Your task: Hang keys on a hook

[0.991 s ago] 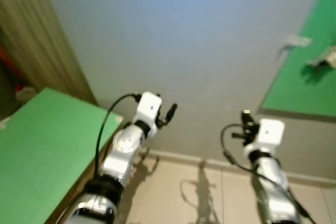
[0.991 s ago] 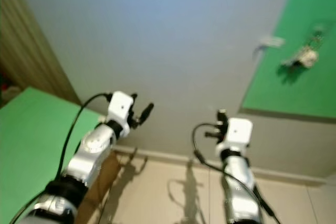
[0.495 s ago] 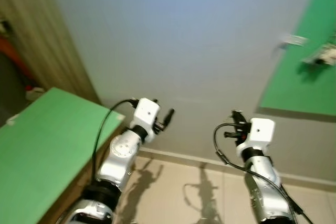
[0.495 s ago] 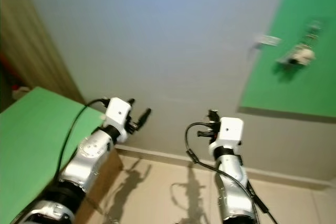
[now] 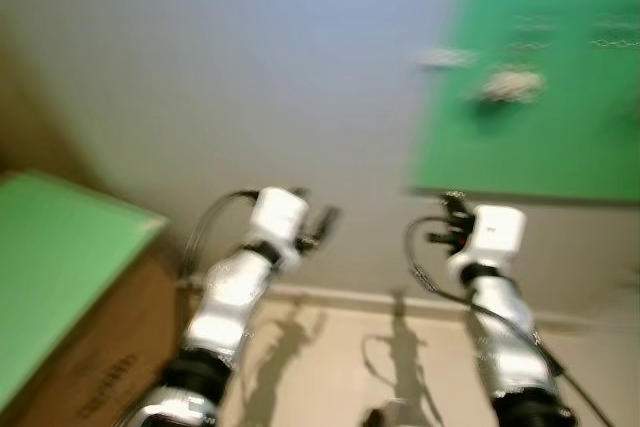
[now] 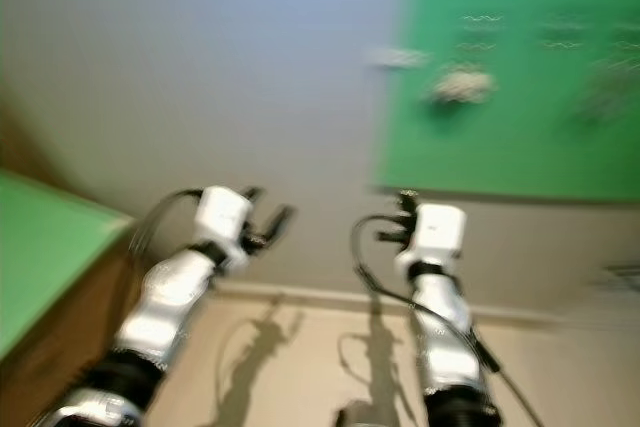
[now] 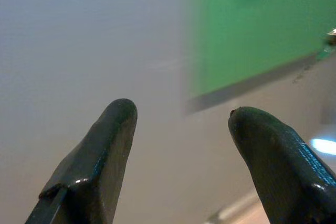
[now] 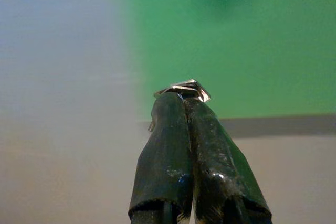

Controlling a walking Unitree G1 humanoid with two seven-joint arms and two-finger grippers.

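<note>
Whole head view blurred and swung since half a second ago: green board (image 5: 540,77) now spread across the upper right of the frame rather than cut off at the right edge. Camera turn, then, not a move of the board. Green-topped tabletop (image 5: 50,257) pushed toward the lower left edge.

Right pincer (image 8: 197,111) pressed together on a small bit of bright metal, probably the keys (image 8: 185,88), poking out at the fingertips and aimed at the green board in the wrist view. Left pincer (image 7: 181,121) spread wide apart, holding nothing, pointed at the grey wall (image 5: 230,67) beside the board's edge.

On the board, a pale blurred lump (image 5: 510,85) left of centre, and a small light fitting (image 5: 445,57) on the wall just beside it, possibly the hook; too smeared to tell.

Likely still the approach: board now better faced, keys well apart from it, hanging not yet begun.
</note>
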